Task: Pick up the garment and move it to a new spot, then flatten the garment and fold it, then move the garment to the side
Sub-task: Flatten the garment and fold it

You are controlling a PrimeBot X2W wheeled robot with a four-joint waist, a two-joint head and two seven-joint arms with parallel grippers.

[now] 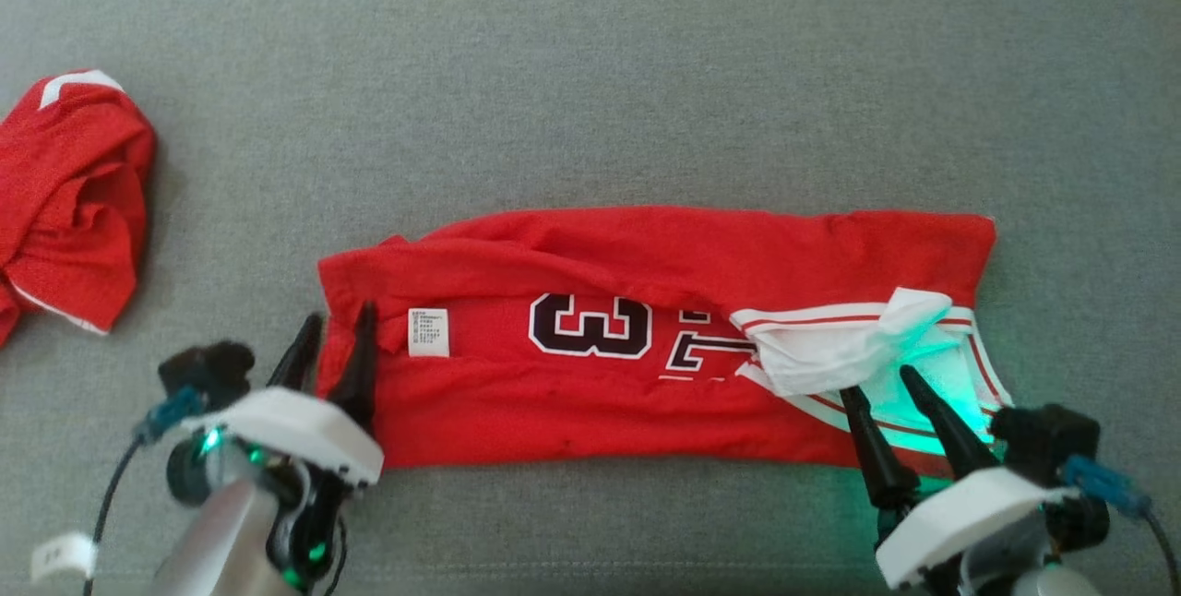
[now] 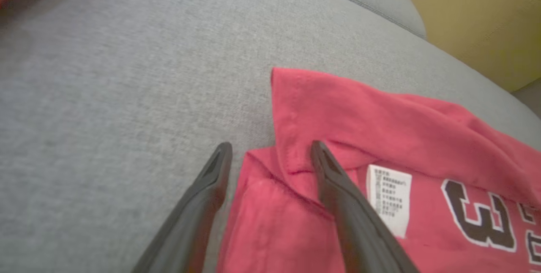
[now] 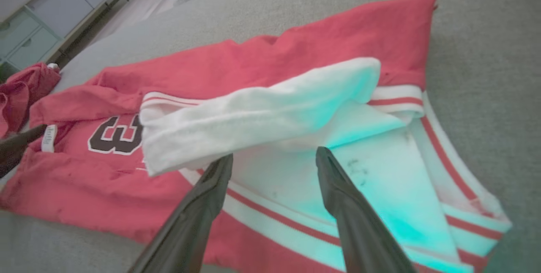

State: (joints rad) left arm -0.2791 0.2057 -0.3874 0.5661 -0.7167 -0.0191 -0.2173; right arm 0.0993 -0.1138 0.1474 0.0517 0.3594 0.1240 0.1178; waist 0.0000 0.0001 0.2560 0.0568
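- Two grippers are seen in the head view at the ends of a red jersey, which is laid lengthwise as a long folded band in the middle of the grey cushion.
- The left gripper is set at the hem end and the right gripper at the end with the white sleeve. From this, one corner is judged to be assigned to each arm for the next fold.
- A second red garment is left crumpled at the far left, well apart from the jersey.
- In the left wrist view, the left gripper is shown with its fingers spread. One finger is over the cushion and the other over the jersey, just beside the white label. The folded edge is straddled but nothing is pinched, so a grasp of that edge is judged possible.
- In the right wrist view, the right gripper is likewise held with its fingers apart, and no cloth is clamped. The fingers are pointed under the loose white sleeve, which is draped over the striped trim.
- That sleeve is judged likely to slip or bunch when lifted, so the fold is considered unfinished.
- The move to the side is considered not yet begun.
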